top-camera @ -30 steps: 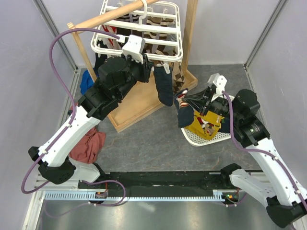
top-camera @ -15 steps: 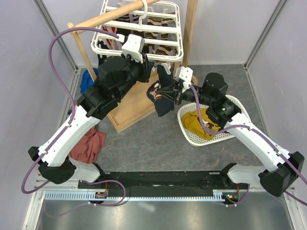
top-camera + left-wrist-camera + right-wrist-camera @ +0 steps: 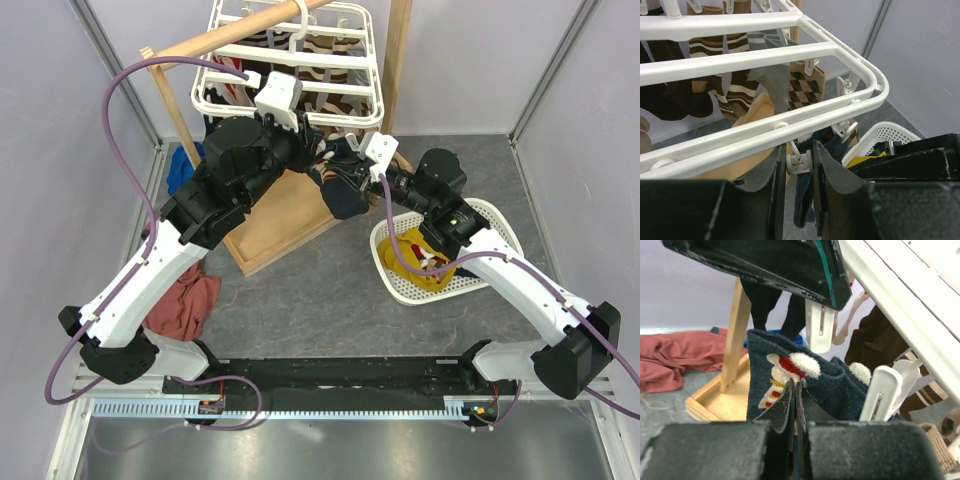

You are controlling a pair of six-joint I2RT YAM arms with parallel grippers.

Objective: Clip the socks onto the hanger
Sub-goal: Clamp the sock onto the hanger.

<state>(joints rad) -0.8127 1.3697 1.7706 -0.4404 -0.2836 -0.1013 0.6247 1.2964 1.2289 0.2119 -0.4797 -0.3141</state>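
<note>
Between the clenched jaws of the right gripper (image 3: 794, 390), the navy sock (image 3: 835, 385) sits just below the clip peg (image 3: 799, 163) pinched by the left gripper (image 3: 799, 151).

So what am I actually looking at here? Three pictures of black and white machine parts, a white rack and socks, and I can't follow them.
These are two robot arms bolted to a table's near edge, each ending in a two-finger gripper. The wide picture looks down from above and behind them; the other two come from small cameras on each wrist. The left gripper pinches a clip peg on the white hanger, which hangs from a wooden stand. The right gripper is shut on a navy sock with a red-and-white figure, held close to the pegs. On the table lie a white basket holding a yellow sock, a red cloth and a blue cloth.
</note>
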